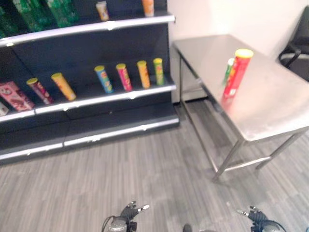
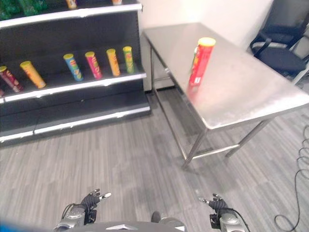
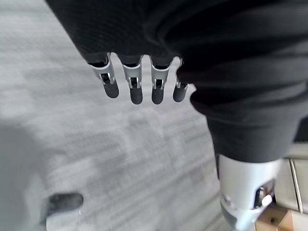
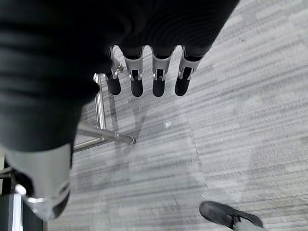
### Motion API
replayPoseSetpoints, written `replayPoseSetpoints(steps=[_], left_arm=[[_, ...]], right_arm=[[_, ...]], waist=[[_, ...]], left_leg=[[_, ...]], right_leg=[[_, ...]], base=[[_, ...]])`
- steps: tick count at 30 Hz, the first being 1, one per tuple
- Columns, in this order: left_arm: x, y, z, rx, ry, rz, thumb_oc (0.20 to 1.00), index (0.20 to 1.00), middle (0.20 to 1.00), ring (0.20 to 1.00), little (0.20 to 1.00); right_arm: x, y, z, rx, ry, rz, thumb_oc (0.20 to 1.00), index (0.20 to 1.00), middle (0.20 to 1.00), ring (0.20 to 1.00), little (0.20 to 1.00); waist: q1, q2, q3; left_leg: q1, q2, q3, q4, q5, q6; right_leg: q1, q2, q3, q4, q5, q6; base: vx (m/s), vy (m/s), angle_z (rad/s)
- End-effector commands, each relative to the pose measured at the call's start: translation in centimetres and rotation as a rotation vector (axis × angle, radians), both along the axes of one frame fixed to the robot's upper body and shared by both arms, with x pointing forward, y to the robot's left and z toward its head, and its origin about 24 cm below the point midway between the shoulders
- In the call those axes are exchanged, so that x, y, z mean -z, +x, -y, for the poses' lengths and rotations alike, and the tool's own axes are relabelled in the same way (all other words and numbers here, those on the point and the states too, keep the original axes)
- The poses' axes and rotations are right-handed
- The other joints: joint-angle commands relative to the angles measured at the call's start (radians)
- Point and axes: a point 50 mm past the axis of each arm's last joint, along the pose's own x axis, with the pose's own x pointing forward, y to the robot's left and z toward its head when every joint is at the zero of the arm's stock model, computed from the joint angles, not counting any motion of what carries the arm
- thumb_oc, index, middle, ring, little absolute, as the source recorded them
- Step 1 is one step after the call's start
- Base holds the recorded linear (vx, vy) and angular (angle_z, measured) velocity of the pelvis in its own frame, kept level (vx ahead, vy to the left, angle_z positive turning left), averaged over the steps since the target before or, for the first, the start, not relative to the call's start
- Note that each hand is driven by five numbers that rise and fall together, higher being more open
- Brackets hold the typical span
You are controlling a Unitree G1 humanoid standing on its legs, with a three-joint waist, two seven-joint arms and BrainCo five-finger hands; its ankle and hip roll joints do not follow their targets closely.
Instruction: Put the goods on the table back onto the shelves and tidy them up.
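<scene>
A tall red can with a yellow lid stands upright on the steel table, with a green item right behind it. On the dark shelf's middle board lean several cans in a row, blue, pink, orange and green, plus a yellow one further left. My left hand and right hand hang low over the floor, far from table and shelf. Both have relaxed straight fingers and hold nothing.
The shelf unit stands at the left, with green bottles on its top board and a pink packet at the far left. A black office chair sits beyond the table's right end. Grey plank floor lies between me and both.
</scene>
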Motion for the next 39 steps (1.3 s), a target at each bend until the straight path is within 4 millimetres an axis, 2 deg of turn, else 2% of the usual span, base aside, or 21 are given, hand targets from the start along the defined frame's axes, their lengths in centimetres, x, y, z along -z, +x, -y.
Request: replayPoseSetpoints(steps=[1,3,4,5,6,8,9,11,12,13,16,19,21,24,25,27,29,30,31,35,39], left_arm=[[-1.2,2.6,-0.9,0.017,0.033,0.088,1.0,1.0,1.0,1.0,1.0],[-1.2,2.5,-1.0,0.011,0.037,0.086,1.0,1.0,1.0,1.0,1.0],[-1.2,2.5,-1.0,0.011,0.037,0.086,1.0,1.0,1.0,1.0,1.0],[-1.0,2.1,-1.1,-0.002,0.039,0.079,1.0,1.0,1.0,1.0,1.0],[-1.0,2.1,-1.1,-0.002,0.04,0.079,1.0,1.0,1.0,1.0,1.0],[-1.0,1.8,-1.1,-0.011,0.042,0.082,1.0,1.0,1.0,1.0,1.0],[-1.0,1.7,-1.2,-0.02,0.041,0.082,1.0,1.0,1.0,1.0,1.0],[-0.9,1.6,-1.3,-0.025,0.042,0.077,1.0,1.0,1.0,1.0,1.0],[-0.7,0.8,-1.6,-0.05,0.042,0.056,1.0,1.0,1.0,1.0,1.0],[-0.5,0.3,-1.7,-0.062,0.041,0.038,1.0,1.0,1.0,1.0,1.0],[-0.2,-0.8,-1.8,-0.068,0.048,0.003,1.0,1.0,1.0,1.0,1.0],[-0.4,-0.6,-2.4,-0.051,0.069,0.005,1.0,1.0,1.0,1.0,1.0],[-0.7,0.0,-2.7,-0.06,0.075,0.028,1.0,1.0,1.0,1.0,1.0],[-1.4,1.6,-3.0,-0.057,0.081,0.087,1.0,1.0,1.0,1.0,1.0],[-1.4,1.6,-3.0,-0.057,0.081,0.087,1.0,1.0,1.0,1.0,1.0],[-1.9,2.5,-3.3,-0.047,0.091,0.115,1.0,1.0,1.0,1.0,1.0],[-2.0,2.8,-3.3,-0.034,0.095,0.119,1.0,1.0,1.0,1.0,1.0],[-2.0,2.8,-3.3,-0.024,0.1,0.116,1.0,1.0,1.0,1.0,1.0],[-1.9,2.9,-3.2,-0.008,0.103,0.104,1.0,1.0,1.0,1.0,1.0],[-1.7,2.4,-3.1,0.002,0.102,0.082,1.0,1.0,1.0,1.0,1.0],[-1.5,2.4,-2.6,0.022,0.096,0.08,1.0,1.0,1.0,1.0,1.0]], right_arm=[[-0.6,0.4,1.4,0.038,-0.035,0.02,1.0,1.0,1.0,1.0,1.0],[-0.4,0.2,1.2,0.032,-0.033,0.009,1.0,1.0,1.0,1.0,1.0],[-0.4,0.2,1.2,0.032,-0.033,0.009,1.0,1.0,1.0,1.0,1.0],[-0.3,0.0,1.0,0.024,-0.035,-0.003,1.0,1.0,1.0,1.0,1.0],[-0.3,0.0,1.0,0.024,-0.035,-0.002,1.0,1.0,1.0,1.0,1.0],[-0.2,0.0,0.8,-0.001,-0.044,-0.003,1.0,1.0,1.0,1.0,1.0],[-0.2,0.0,0.7,-0.008,-0.046,-0.008,1.0,1.0,1.0,1.0,1.0],[-0.1,-0.1,0.7,-0.008,-0.046,-0.015,1.0,1.0,1.0,1.0,1.0],[0.1,-0.4,0.6,-0.012,-0.047,-0.033,1.0,1.0,1.0,1.0,1.0],[0.2,-0.6,0.5,-0.026,-0.045,-0.048,1.0,1.0,1.0,1.0,1.0],[0.5,-1.2,0.1,-0.018,-0.028,-0.067,1.0,1.0,1.0,1.0,1.0],[0.8,-1.5,-0.6,-0.026,-0.002,-0.092,1.0,1.0,1.0,1.0,1.0],[0.9,-1.2,-0.9,-0.033,0.005,-0.089,1.0,1.0,1.0,1.0,1.0],[0.6,-0.2,-1.0,-0.049,0.006,-0.053,1.0,1.0,1.0,1.0,1.0],[0.6,-0.2,-1.0,-0.049,0.006,-0.053,1.0,1.0,1.0,1.0,1.0],[0.3,0.7,-1.0,-0.051,0.002,-0.02,1.0,1.0,1.0,1.0,1.0],[0.3,0.7,-1.2,-0.04,0.007,-0.016,1.0,1.0,1.0,1.0,1.0],[0.4,0.4,-1.3,-0.038,0.008,-0.024,1.0,1.0,1.0,1.0,1.0],[0.5,0.1,-0.9,-0.019,0.0,-0.042,1.0,1.0,1.0,1.0,1.0],[0.7,-0.5,-0.8,-0.003,0.001,-0.064,1.0,1.0,1.0,1.0,1.0],[0.9,-1.6,-0.5,0.027,0.001,-0.092,1.0,1.0,1.0,1.0,1.0]], waist=[[0.0,-0.004,0.103],[0.015,-0.01,0.107],[0.014,-0.011,0.106],[0.035,-0.001,0.111],[0.035,-0.002,0.11],[0.071,0.03,0.115],[0.077,0.031,0.119],[0.08,0.031,0.121],[0.089,0.035,0.119],[0.096,0.04,0.11],[0.102,0.048,0.086],[0.104,0.025,0.052],[0.108,0.018,0.043],[0.102,0.02,0.048],[0.103,0.02,0.048],[0.087,0.03,0.072],[0.072,0.045,0.091],[0.066,0.05,0.093],[0.043,0.054,0.101],[0.029,0.044,0.102],[0.021,0.026,0.096]], left_leg=[[0.093,-0.015,0.046,-0.339,0.045,0.072],[0.038,-0.032,0.041,-0.455,0.014,0.08],[0.037,-0.032,0.041,-0.456,0.015,0.08],[-0.004,-0.045,-0.003,-0.63,0.045,0.073],[-0.003,-0.046,-0.003,-0.636,0.049,0.074],[-0.047,-0.056,-0.115,-0.878,0.174,0.043],[-0.063,-0.058,-0.136,-0.932,0.19,0.032],[-0.093,-0.057,-0.141,-0.942,0.196,0.021],[-0.127,-0.046,-0.136,-0.942,0.211,0.012],[-0.119,-0.047,-0.148,-0.942,0.197,0.014],[-0.082,-0.044,-0.148,-0.942,0.244,0.009],[-0.035,-0.075,-0.088,-0.936,0.21,0.053],[-0.018,-0.097,-0.073,-0.932,0.186,0.08],[0.026,-0.132,-0.056,-0.942,0.146,0.121],[0.026,-0.132,-0.056,-0.942,0.146,0.121],[0.057,-0.146,-0.048,-0.942,0.12,0.143],[0.085,-0.147,-0.042,-0.942,0.094,0.153],[0.099,-0.146,-0.038,-0.942,0.079,0.153],[0.126,-0.155,-0.037,-0.942,0.052,0.145],[0.154,-0.161,-0.035,-0.942,0.032,0.139],[0.165,-0.169,-0.03,-0.942,0.019,0.135]], right_leg=[[-0.04,-0.058,0.047,0.004,-0.008,0.144],[-0.023,-0.073,0.057,0.004,-0.023,0.158],[-0.024,-0.073,0.057,0.004,-0.023,0.158],[0.005,-0.071,0.075,0.004,-0.042,0.169],[0.003,-0.073,0.075,0.004,-0.042,0.169],[0.05,-0.051,0.116,0.004,-0.073,0.175],[0.069,-0.051,0.132,0.004,-0.09,0.176],[0.082,-0.051,0.148,0.004,-0.095,0.176],[0.111,-0.05,0.182,0.004,-0.111,0.181],[0.12,-0.048,0.207,0.004,-0.117,0.189],[0.146,-0.075,0.248,0.004,-0.128,0.201],[0.149,-0.152,0.262,0.022,-0.121,0.248],[0.108,-0.172,0.271,0.102,-0.108,0.269],[0.006,-0.184,0.268,0.31,-0.019,0.305],[0.004,-0.185,0.268,0.312,-0.02,0.305],[-0.085,-0.197,0.243,0.468,0.073,0.308],[-0.154,-0.216,0.194,0.575,0.104,0.295],[-0.174,-0.223,0.161,0.559,0.081,0.282],[-0.194,-0.205,0.059,0.37,-0.006,0.26],[-0.197,-0.186,0.04,0.236,0.001,0.266],[-0.149,-0.179,0.078,0.144,0.019,0.271]], base=[[0.2,-0.001,-0.21],[0.14,0.035,-0.23],[0.22,0.086,-0.26],[0.16,0.067,-0.32],[0.28,0.105,-0.25],[0.38,0.119,-0.29],[0.41,0.122,-0.32],[0.26,0.084,-0.38],[0.35,0.15,-0.58],[0.49,0.24,-0.67],[0.39,0.271,-0.93],[0.38,0.321,-0.66],[0.2,0.206,-0.44],[0.13,0.187,-0.19],[0.05,0.138,0.01],[0.03,0.172,0.07],[0.08,0.215,0.02],[0.28,0.186,0.07],[0.3,0.11,0.14],[0.16,-0.004,0.11],[0.1,-0.036,0.04]])
